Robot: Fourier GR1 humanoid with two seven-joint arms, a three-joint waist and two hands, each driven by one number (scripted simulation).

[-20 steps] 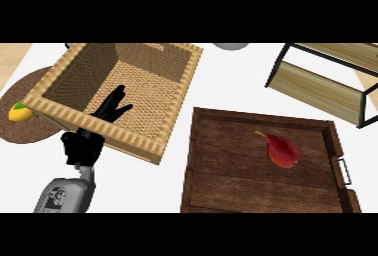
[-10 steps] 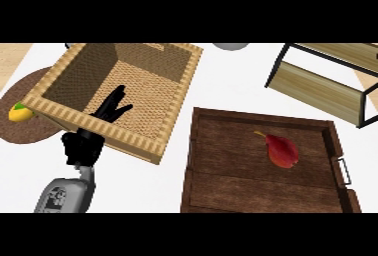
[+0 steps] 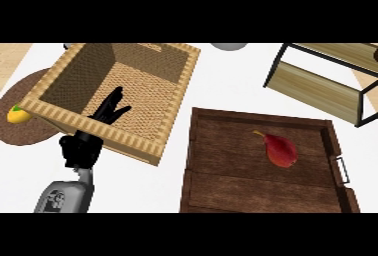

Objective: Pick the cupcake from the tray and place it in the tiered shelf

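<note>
Head view, left to right: a lemon (image 3: 18,115) lies on a round mat (image 3: 29,131); the left robot hand (image 3: 107,111) rests with fingers straight over the basket (image 3: 171,107), holding nothing. A red pear-like thing (image 3: 281,150), no cupcake, lies in the tray (image 3: 221,190), near the shelf (image 3: 325,82) on the surface (image 3: 229,85).

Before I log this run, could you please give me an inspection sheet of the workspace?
Surface: white counter.
Job's things: wooden tray holds a red pear-like item, no cupcake seen; shelf at upper right, nothing seen on it.
Clutter: wicker basket; lemon on a brown mat; grey object at top edge.
Hands: left hand open, fingers straight over the basket; right hand not in view.
Cables: nothing seen.
Surroundings: wooden floor beyond the counter.
</note>
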